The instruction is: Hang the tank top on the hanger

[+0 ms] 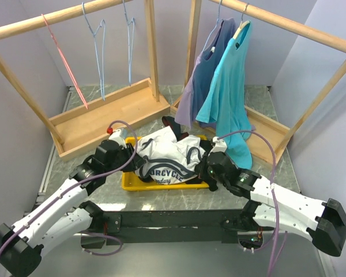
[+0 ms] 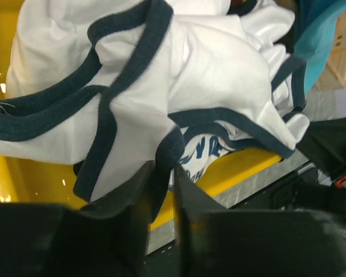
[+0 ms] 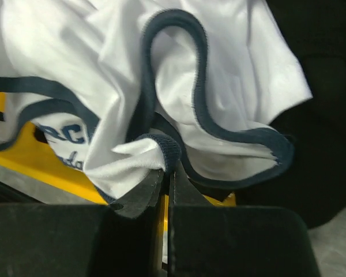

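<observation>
Top (image 1: 167, 153) bunched in yellow tray (image 1: 130, 183). My right claw (image 3: 167, 173) pressed together on navy trim. My left claw (image 2: 163, 179) pinches trim too, jaws barely apart. Risk: slack left hold slips on lift, top sags, misses hanger (image 1: 102, 81).

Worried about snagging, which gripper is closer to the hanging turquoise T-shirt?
Right. The right gripper is at the right end of the yellow tray, beside the turquoise T-shirt; the left gripper is at its left end, across the tank top.
</observation>
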Robot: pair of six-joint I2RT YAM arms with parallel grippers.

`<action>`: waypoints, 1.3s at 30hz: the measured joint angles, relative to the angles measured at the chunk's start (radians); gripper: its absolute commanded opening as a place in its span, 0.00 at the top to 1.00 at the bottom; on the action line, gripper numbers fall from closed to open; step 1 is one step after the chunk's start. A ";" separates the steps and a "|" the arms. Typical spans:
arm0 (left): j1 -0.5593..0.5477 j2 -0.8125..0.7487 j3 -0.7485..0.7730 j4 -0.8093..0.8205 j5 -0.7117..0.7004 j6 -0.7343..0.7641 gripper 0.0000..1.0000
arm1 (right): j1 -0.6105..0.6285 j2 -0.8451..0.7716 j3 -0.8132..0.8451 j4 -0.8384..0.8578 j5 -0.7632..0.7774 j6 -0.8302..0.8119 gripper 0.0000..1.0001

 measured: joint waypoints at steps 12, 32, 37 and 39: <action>-0.008 -0.074 0.210 -0.042 0.092 0.083 0.35 | 0.000 -0.014 0.096 0.006 0.038 0.004 0.98; 0.011 0.578 1.336 -0.047 -0.459 0.341 0.37 | 0.000 0.111 0.204 0.008 0.004 -0.050 0.97; 0.026 0.768 1.456 -0.115 -0.545 0.436 0.39 | 0.000 0.142 0.216 0.010 -0.023 -0.057 0.97; 0.030 0.821 1.491 -0.142 -0.573 0.467 0.40 | 0.000 0.147 0.221 0.010 -0.032 -0.061 0.97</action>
